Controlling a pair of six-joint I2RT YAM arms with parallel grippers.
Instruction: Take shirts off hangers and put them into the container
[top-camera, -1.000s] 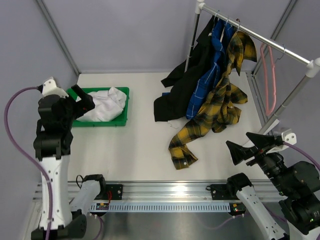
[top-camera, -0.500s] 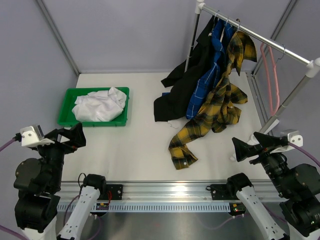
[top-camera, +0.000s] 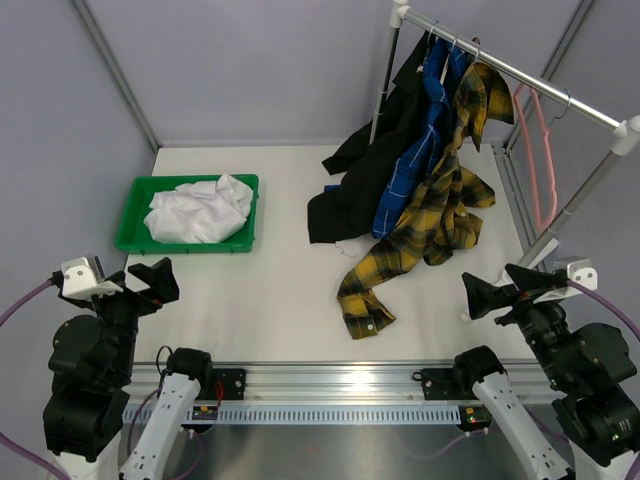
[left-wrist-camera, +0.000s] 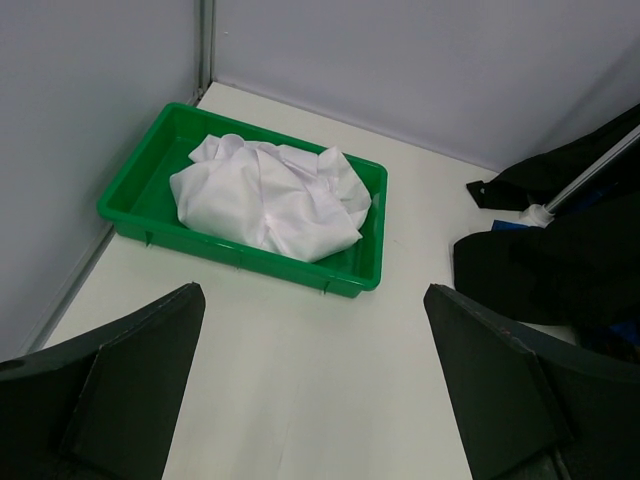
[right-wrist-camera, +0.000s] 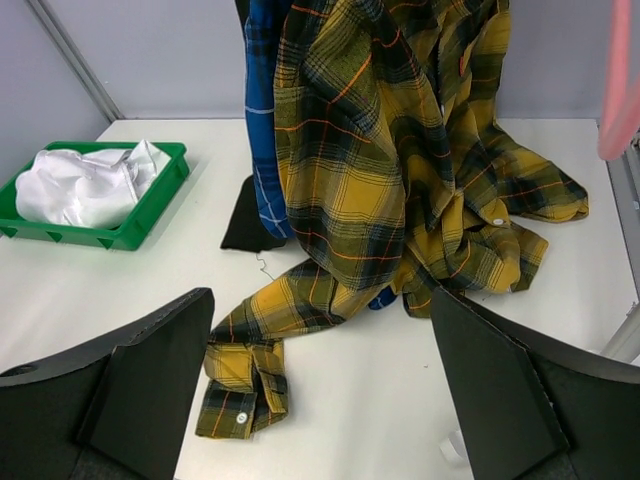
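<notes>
Left gripper (left-wrist-camera: 312, 292) withdrawn from tray (top-camera: 135, 240), released, empty; white shirt (top-camera: 200, 210) lies inside. Right gripper (right-wrist-camera: 320, 295) released; three shirts (top-camera: 450, 190) remain hanging.

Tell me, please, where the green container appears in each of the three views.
Top external: the container lies left of centre, a little above the middle.
Left wrist: the container is at upper left, seen whole.
Right wrist: the container is at the left edge, at mid height, partly cut off.
Shared landmark: the crumpled white shirt lying in it shows in all three.
</notes>
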